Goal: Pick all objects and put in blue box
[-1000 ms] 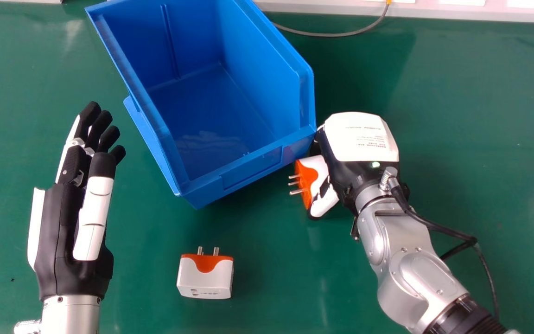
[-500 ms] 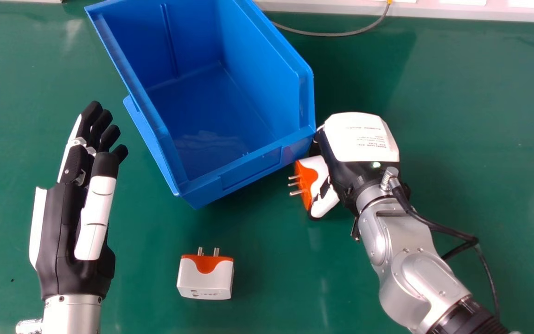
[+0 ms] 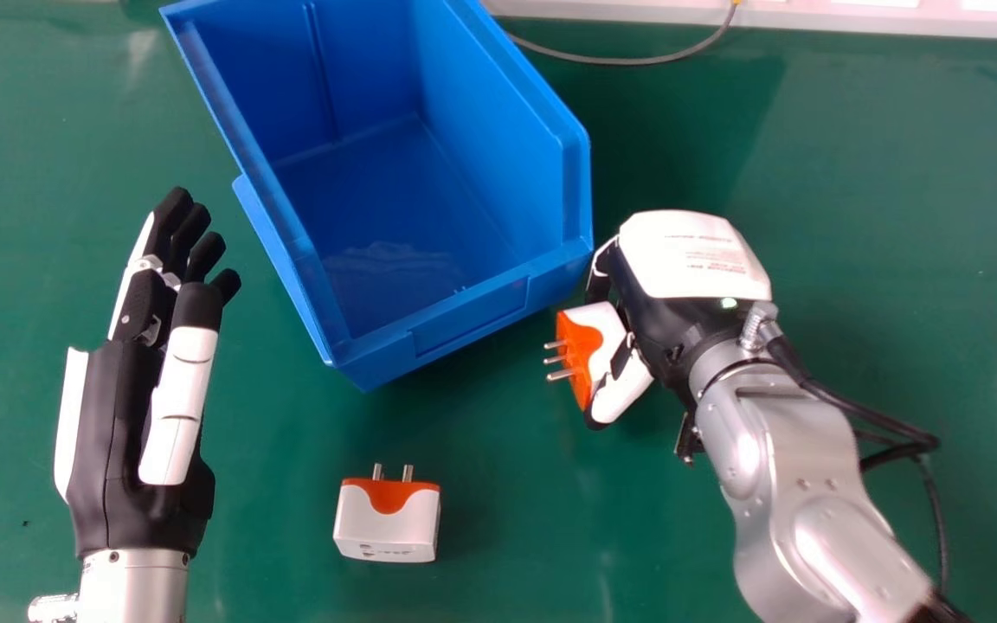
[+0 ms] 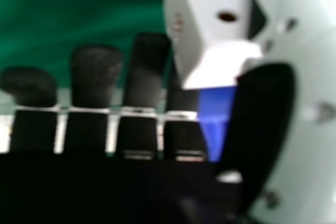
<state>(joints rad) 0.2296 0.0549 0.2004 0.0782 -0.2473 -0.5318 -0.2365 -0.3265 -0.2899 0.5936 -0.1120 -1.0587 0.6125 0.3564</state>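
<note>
Transfer step: plug adapter (image 3: 599, 348) in grasp.
Right fingers (image 3: 623, 394), curled round it beside the blue box (image 3: 469, 313), should next lift and release it inside; second adapter (image 3: 388, 522) lies between them and the straight left fingers (image 3: 180, 389).

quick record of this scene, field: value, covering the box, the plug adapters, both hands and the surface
container: blue open-topped plastic box
right robot hand: curled round a boxy white-and-orange plug adapter, just outside the box's near right corner
held adapter pins: three metal ones, pointing left in the head view
left robot hand: fingers straight, holding nothing
loose item: second white-and-orange plug adapter, nearer than the box, between the hands
surface: green tabletop
adapters boxed: neither
</note>
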